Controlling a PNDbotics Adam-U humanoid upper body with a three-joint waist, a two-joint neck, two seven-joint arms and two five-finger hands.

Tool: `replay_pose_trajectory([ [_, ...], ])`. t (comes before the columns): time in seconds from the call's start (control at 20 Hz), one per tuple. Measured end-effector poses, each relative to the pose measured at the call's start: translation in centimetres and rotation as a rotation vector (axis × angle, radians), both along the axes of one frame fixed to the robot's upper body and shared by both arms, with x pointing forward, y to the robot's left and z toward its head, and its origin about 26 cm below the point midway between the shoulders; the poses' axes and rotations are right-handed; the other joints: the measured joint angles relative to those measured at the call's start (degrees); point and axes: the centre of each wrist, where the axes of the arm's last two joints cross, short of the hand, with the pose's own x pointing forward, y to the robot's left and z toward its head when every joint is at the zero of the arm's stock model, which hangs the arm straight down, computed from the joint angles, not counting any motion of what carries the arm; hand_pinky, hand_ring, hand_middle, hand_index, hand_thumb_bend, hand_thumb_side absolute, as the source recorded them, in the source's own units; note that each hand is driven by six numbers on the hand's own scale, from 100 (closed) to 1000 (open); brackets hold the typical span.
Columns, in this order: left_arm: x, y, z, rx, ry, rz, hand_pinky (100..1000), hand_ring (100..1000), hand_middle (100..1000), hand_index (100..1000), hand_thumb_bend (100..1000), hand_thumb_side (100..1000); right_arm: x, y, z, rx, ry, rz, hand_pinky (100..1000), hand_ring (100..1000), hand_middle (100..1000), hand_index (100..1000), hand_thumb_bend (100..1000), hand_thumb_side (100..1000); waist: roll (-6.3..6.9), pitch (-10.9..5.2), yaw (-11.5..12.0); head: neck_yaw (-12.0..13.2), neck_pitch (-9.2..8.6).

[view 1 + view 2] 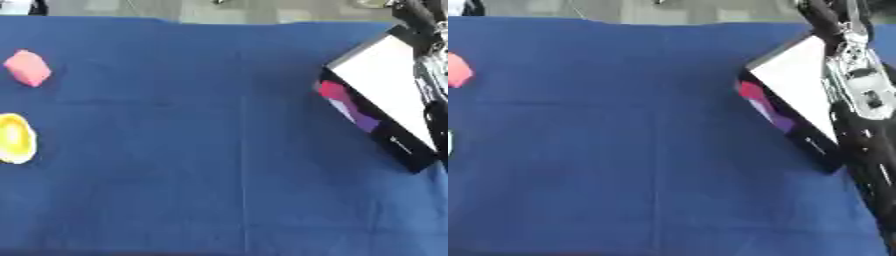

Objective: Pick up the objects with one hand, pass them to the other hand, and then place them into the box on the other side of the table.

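Observation:
A pink block (28, 68) lies at the far left of the blue cloth. Just below it rests a yellow rounded object (16, 138), cut by the left edge of the left eye view. The box (385, 80) stands askew at the right, with a white inside and a black side wall printed in pink and purple. My right arm (857, 85), black with a silver joint, stretches along the box's right side from the lower right corner to the top edge. Where its hand ends is too blurred to make out. My left hand shows in neither view.
The blue cloth (219, 150) covers the whole table, and its far edge runs along the top of the view with grey floor beyond. Nothing else lies between the two objects at the left and the box at the right.

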Motion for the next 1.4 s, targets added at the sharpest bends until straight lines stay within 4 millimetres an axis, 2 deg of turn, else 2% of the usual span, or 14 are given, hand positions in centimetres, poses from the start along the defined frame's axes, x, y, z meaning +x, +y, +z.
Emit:
replay_pose_trajectory([
  [0.2, 0.0, 0.0, 0.0, 0.002, -0.001, 0.002, 727, 771, 782, 862, 668, 665, 0.0, 0.0, 0.1, 0.001, 0.001, 0.009, 867, 943, 859, 943, 501, 458, 0.0, 0.0, 0.3, 1.5, 0.11],
  [0.25, 0.0, 0.1, 0.1, 0.003, -0.001, 0.003, 728, 771, 782, 862, 668, 665, 0.0, 0.0, 0.1, 0.002, 0.0, 0.015, 868, 946, 862, 946, 452, 498, 0.0, 0.0, 0.4, 2.3, 0.33],
  [0.3, 0.0, 0.1, 0.1, 0.006, -0.002, 0.005, 728, 771, 782, 862, 668, 666, 0.0, 0.1, 0.3, 0.003, -0.004, 0.022, 868, 947, 864, 946, 492, 476, 0.0, 0.0, 0.4, 3.1, 0.63],
  [0.55, -0.4, 1.0, 1.1, 0.036, -0.012, 0.025, 729, 771, 782, 863, 674, 662, -0.1, -0.9, 1.4, -0.004, -0.015, 0.035, 868, 947, 864, 947, 485, 487, 0.0, 0.11, 0.8, 6.9, 1.15],
  [0.65, -0.6, 1.4, 1.7, 0.053, -0.018, 0.031, 730, 770, 780, 861, 675, 660, -0.2, -1.5, 1.8, -0.003, -0.021, 0.035, 868, 945, 861, 945, 484, 482, 0.0, 0.7, 1.0, 7.8, 1.15],
  [0.75, -0.7, 1.7, 2.1, 0.068, -0.021, 0.038, 730, 770, 778, 861, 675, 659, -0.4, -1.9, 2.3, 0.002, -0.032, 0.033, 867, 942, 858, 943, 487, 475, 0.0, 1.6, 1.1, 8.1, 1.12],
  [1.05, -1.1, 2.5, 3.6, 0.104, -0.043, 0.053, 730, 770, 776, 859, 674, 656, -0.7, -2.2, 3.4, -0.004, -0.058, 0.034, 865, 934, 849, 935, 499, 454, 0.0, 2.84, 1.3, 8.2, 0.73],
  [1.4, -1.3, 2.7, 4.1, 0.117, -0.05, 0.054, 730, 770, 777, 859, 675, 657, -1.0, -2.3, 3.8, -0.012, -0.071, 0.035, 864, 931, 846, 934, 500, 449, -0.02, 3.29, 1.3, 7.2, -0.42],
])
